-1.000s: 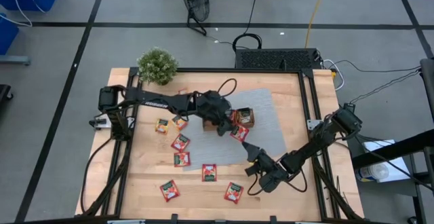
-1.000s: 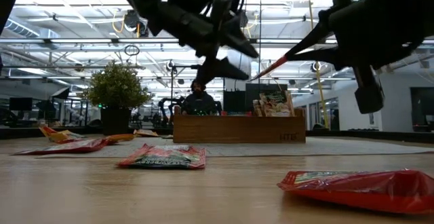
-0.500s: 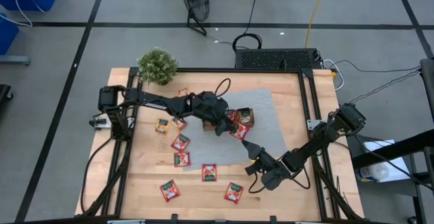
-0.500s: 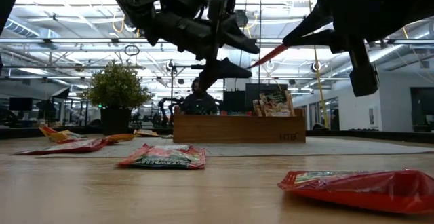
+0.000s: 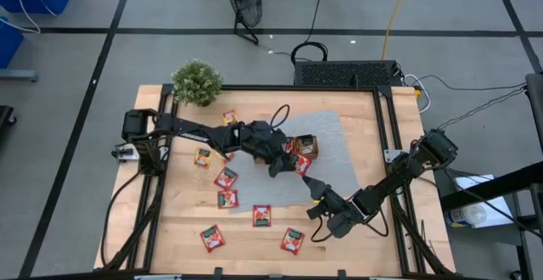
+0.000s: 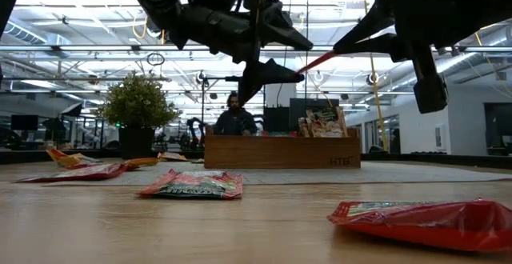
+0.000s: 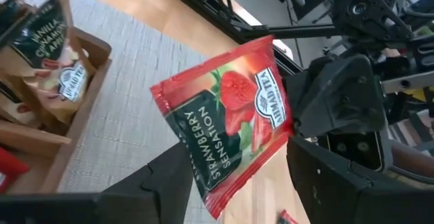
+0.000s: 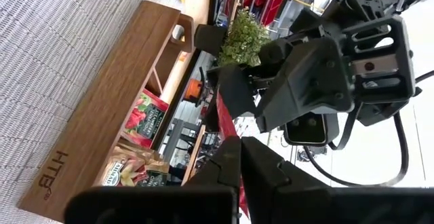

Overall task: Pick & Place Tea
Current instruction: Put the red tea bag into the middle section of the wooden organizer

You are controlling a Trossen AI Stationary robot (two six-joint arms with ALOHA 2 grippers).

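A red strawberry tea sachet [image 7: 227,122] hangs in the air over the grey mat [image 5: 335,144], with my right gripper [image 5: 309,183] shut on it. In the low view it shows edge-on as a red line [image 6: 318,60]. My left gripper [image 5: 286,165] is open. Its two fingers [image 7: 163,183] stand on either side of the sachet's free lower corner, and I see no touch. The brown wooden tray [image 5: 305,147] stands on the mat just beyond, with sachets upright in it. Several more sachets [image 5: 226,177] lie flat on the wooden table. My right gripper pinches the sachet at one edge [image 7: 281,115] between its two shut fingers [image 8: 234,166]. They come nearly level from the table's near right side. The sachet sticks out beyond the fingertips toward my left gripper, tilted and clear of mat and tray.
A small green potted plant [image 5: 197,82] stands at the table's far left corner. Loose sachets lie at the near middle [image 5: 261,215] and near left [image 5: 212,238]. Beyond the tray a person [image 6: 234,118] shows in the room.
My left gripper has tipped and shifted a little toward the right gripper's sachet, so that its open fingers now stand around the sachet's free end. The sachet stays held in the air.
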